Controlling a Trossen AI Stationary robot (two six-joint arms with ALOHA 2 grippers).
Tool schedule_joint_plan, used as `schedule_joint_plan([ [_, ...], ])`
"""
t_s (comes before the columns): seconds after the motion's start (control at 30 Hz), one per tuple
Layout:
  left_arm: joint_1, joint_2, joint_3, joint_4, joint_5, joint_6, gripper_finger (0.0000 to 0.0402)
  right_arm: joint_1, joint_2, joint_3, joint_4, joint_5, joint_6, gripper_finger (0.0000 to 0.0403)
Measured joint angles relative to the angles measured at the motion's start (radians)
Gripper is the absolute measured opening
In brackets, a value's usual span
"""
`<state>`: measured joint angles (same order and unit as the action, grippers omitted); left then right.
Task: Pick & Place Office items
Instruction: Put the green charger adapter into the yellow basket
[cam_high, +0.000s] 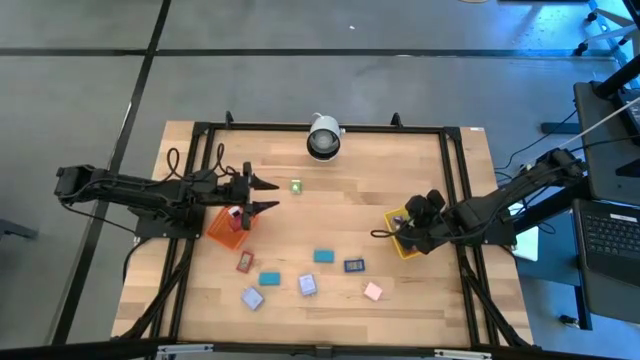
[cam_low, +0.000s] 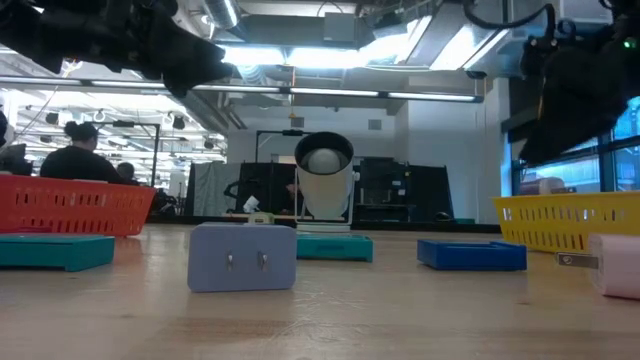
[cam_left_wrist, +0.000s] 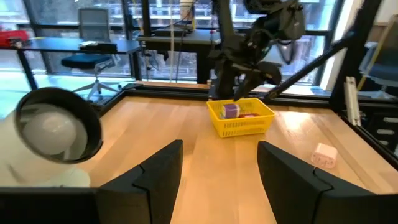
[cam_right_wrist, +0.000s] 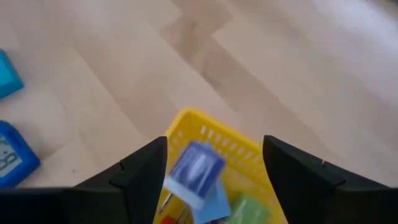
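Lavender block (cam_right_wrist: 196, 167) inside yellow tray (cam_right_wrist: 217, 140).

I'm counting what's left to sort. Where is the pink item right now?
In the high view the pink item lies on the table's right front, apart from the others, below the yellow tray and right of the dark blue item.

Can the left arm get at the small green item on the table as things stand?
Probably yes. The left gripper hovers with jaws open beside the green item, and only bare wood lies between them. The white lamp stands farther back, apart from it.
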<state>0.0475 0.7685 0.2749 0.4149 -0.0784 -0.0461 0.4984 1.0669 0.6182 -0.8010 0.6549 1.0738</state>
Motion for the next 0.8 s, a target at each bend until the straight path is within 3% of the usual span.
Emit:
schedule_joint_plan([
  [0.27,0.000,0.000,0.000,0.000,-0.051,-0.077,0.0203,0.000,0.000,0.071,-0.096,0.045,-0.008,0.0265],
  [0.37,0.005,0.000,0.000,-0.003,-0.098,-0.190,0.0203,-0.002,0.000,0.089,-0.096,0.112,-0.019,0.0265],
  [0.53,0.023,0.010,0.038,-0.063,-0.089,-0.348,0.0219,-0.045,0.000,0.146,-0.091,0.249,-0.117,0.0265],
  [0.8,0.023,0.191,0.206,-0.269,-0.190,-0.457,0.0244,-0.128,-0.001,0.208,-0.035,0.366,-0.233,0.0265],
])
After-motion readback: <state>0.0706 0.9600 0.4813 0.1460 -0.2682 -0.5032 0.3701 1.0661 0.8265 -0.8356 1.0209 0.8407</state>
